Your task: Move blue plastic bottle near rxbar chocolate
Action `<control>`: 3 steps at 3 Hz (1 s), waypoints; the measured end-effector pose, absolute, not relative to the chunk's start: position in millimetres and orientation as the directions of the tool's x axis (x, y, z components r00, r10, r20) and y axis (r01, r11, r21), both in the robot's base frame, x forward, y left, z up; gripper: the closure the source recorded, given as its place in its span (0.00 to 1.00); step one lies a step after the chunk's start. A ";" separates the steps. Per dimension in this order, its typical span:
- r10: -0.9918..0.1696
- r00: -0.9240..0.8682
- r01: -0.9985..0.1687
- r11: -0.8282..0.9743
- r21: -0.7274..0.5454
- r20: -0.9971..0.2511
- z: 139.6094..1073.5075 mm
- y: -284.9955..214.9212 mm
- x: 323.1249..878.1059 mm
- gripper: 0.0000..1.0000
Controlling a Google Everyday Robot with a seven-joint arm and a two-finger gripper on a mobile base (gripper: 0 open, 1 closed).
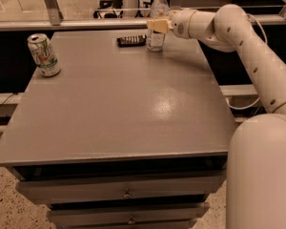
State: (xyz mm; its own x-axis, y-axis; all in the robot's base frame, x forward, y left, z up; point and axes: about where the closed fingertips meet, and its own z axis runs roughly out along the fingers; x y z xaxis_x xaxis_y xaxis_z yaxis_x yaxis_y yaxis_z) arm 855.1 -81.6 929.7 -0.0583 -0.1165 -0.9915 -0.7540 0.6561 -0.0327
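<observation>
The blue plastic bottle (157, 38) is clear with a white cap and stands upright at the far edge of the grey table (119, 104). My gripper (156, 26) reaches in from the right and is opening around the bottle's middle, with one cream finger (155, 25) across its front. The bottle's base rests on the tabletop. The rxbar chocolate (132, 41) is a flat dark bar lying just left of the bottle, a small gap away.
A green-and-white drink can (44, 55) stands at the table's far left. A rail and glass partition (86, 23) run behind the table. Drawers (126, 193) sit below the front edge. My arm and base (262, 166) fill the right side.
</observation>
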 end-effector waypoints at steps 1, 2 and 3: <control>-0.104 -0.089 -0.758 0.652 0.000 -0.991 921.1 -78.6 855.7 0.12; -0.101 -0.099 -0.761 0.649 0.010 -0.990 917.2 -77.9 854.9 0.00; -0.116 -0.089 -0.766 0.643 -0.006 -0.989 917.7 -81.2 850.5 0.00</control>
